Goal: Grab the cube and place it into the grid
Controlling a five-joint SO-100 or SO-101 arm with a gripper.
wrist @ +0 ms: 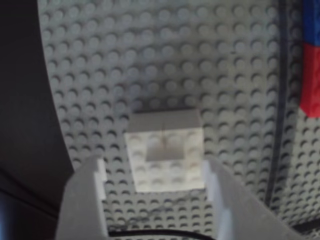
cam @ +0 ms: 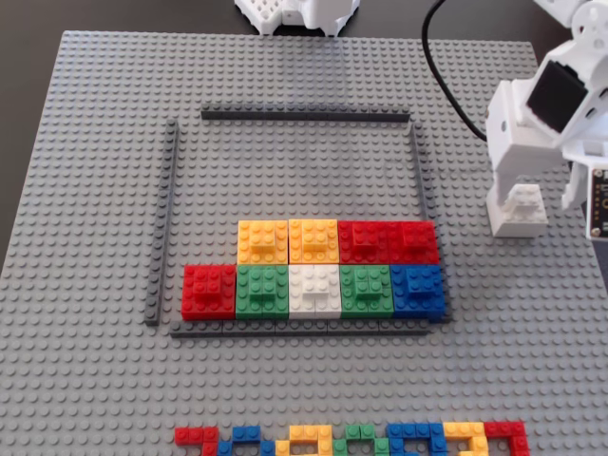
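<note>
While the arm stood over the right side of the grey studded baseplate (cam: pixel 104 190), the tool (wrist: pixel 155 175) was spread wide, one pale finger (wrist: pixel 87 200) on either side of the cube (wrist: pixel 165 157) and neither clearly touching it in the wrist view. That spacing made sense to me: the fingers had to straddle the block's flat sides before they could close, and the raised brick on top gave no obstacle as long as they stayed low.

The cube (cam: pixel 518 211) sat on the baseplate just outside the grid (cam: pixel 416 171), beyond its right-hand dark strip as the fixed view showed it, roughly level with the grid's upper row of blocks. It looked pressed flat onto the studs, so I judged it would need a firm squeeze and a straight pull upward to come free.

Inside the grid, two rows were partly filled. The row nearest the grid's bottom strip ran red, green, white, green, blue; the row above held two yellow blocks (cam: pixel 288 240) and two red ones (cam: pixel 388 240), with its leftmost place empty above the red block (cam: pixel 208 290). That gap seemed the likeliest home for the cube, though the open rows toward the grid's top strip would serve as well.

A black cable (cam: pixel 446 85) curled across the baseplate above the grid's right corner, clear of the cube.
</note>
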